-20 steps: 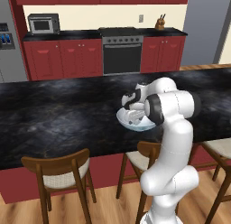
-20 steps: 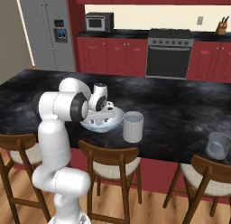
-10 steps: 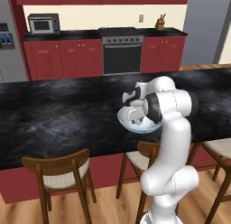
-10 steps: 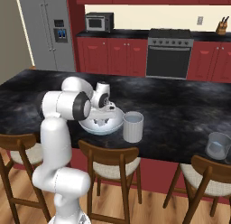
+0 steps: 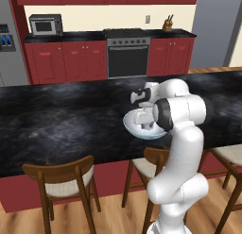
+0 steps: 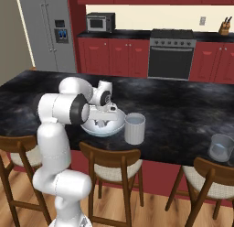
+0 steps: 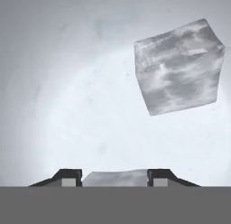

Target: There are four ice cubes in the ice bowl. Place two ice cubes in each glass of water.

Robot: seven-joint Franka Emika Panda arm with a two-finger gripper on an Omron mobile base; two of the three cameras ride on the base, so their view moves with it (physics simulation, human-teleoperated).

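Right base view: black marbled kitchen island (image 6: 183, 107), red cabinets and an oven (image 6: 172, 56) far behind, wooden stools along the near edge. Ice bowl (image 6: 104, 125) sits just left of one glass of water (image 6: 135, 128); second glass (image 6: 221, 147) far right. Hand view: tool (image 7: 115, 178) down in the bowl, tips against an ice cube (image 7: 115, 178) between them; another cube (image 7: 179, 67) lies beyond.

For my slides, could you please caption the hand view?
Gripper closing around an ice cube inside the ice bowl.

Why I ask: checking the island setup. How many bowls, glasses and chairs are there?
Ice bowl: 1
Glasses of water: 2
Chairs: 3
Total: 6
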